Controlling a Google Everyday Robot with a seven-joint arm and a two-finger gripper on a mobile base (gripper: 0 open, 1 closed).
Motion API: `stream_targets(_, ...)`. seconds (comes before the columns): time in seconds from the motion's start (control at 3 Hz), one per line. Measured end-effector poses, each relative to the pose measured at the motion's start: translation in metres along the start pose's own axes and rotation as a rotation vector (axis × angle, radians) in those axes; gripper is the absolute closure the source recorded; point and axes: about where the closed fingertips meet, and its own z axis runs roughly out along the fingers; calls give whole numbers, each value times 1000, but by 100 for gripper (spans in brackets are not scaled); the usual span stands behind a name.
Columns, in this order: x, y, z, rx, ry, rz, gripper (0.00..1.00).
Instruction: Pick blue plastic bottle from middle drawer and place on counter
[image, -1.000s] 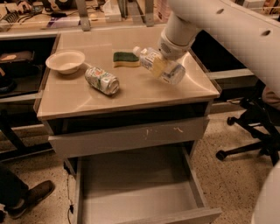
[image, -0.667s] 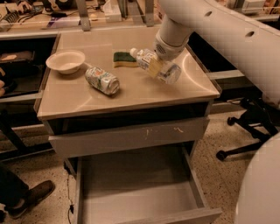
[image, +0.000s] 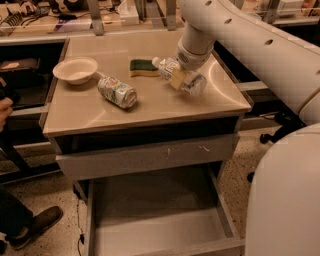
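Note:
The blue plastic bottle (image: 187, 80) lies tilted, white cap (image: 155, 61) pointing left, low over the right part of the beige counter (image: 150, 107). My gripper (image: 179, 76) comes down from the white arm and is shut on the bottle's middle, one yellowish finger (image: 176, 78) across it. I cannot tell whether the bottle touches the counter. The middle drawer (image: 155, 220) is pulled open below, its flat grey bottom bare.
On the counter are a green-patterned soda can (image: 117, 92) on its side, a white bowl (image: 75, 70) and a green-and-yellow sponge (image: 142, 67). A scratched grey drawer front (image: 150, 156) sits above the open drawer. A person's shoe (image: 35, 225) is at the lower left.
The gripper with the bottle has shifted a little to the left and slightly lower over the counter. The can, bowl, sponge and drawer have not moved.

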Motion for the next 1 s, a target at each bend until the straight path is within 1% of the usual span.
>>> stream_targets(0.33,6,-10,9,2,18,24,100)
stream_targets(0.67,18,-21,15,6,35,58,100)
stream_targets(1.0,18,-21,15,6,35,58,81)
